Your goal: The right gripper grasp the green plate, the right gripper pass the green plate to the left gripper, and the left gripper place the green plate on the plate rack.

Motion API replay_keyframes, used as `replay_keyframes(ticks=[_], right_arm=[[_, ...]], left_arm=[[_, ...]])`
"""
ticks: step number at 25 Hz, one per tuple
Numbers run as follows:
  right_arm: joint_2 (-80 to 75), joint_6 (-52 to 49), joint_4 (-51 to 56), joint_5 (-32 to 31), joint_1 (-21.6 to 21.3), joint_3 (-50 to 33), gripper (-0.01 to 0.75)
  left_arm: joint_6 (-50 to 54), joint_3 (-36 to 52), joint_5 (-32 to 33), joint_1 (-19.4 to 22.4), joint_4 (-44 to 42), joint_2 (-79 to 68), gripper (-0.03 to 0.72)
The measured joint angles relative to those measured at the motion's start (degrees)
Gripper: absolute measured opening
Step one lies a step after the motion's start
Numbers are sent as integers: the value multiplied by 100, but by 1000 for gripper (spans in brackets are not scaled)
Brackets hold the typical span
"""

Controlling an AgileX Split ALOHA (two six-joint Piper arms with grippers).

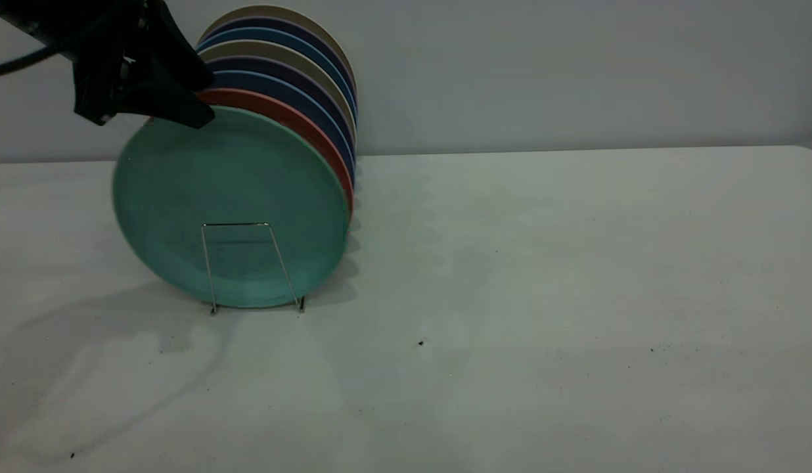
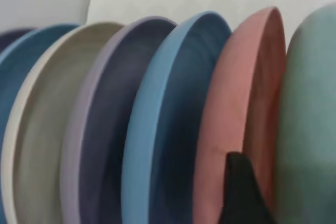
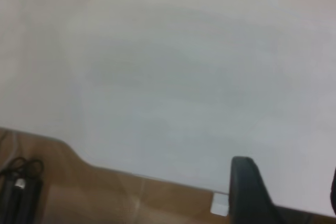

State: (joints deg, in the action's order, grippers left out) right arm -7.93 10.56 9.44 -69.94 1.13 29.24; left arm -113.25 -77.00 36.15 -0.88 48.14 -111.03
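Observation:
The green plate (image 1: pixel 228 190) stands on edge in the front slot of the plate rack (image 1: pixel 235 224), leaning back against a salmon-pink plate (image 1: pixel 294 121). My left gripper (image 1: pixel 205 102) is at the plate's upper rim, open, with one finger in front of it and one behind. In the left wrist view that rear finger (image 2: pixel 241 190) sits between the salmon plate (image 2: pixel 231 108) and the green plate (image 2: pixel 310 119), with a small gap to the green one. My right gripper (image 3: pixel 289 192) is out of the exterior view, open and empty over the table's edge.
Several more plates (image 1: pixel 294 66), blue, purple and beige, stand in the rack behind the salmon one. The white table (image 1: pixel 544 295) stretches to the right of the rack. The right wrist view shows the table edge, brown floor and black cables (image 3: pixel 21 182).

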Motion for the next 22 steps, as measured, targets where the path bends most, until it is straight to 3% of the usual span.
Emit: replay_keyframes(ticks=[7, 16, 22], right_arm=[[0, -119, -399, 85, 0, 0, 390], [2, -144, -503, 462, 9, -181, 390], [2, -144, -509, 462, 339, -192, 390]], left_arm=[[2100, 0, 514, 0, -728, 1060, 511], [4699, 0, 1847, 0, -2328, 3089, 512], [6098, 0, 3047, 0, -3184, 4327, 512]])
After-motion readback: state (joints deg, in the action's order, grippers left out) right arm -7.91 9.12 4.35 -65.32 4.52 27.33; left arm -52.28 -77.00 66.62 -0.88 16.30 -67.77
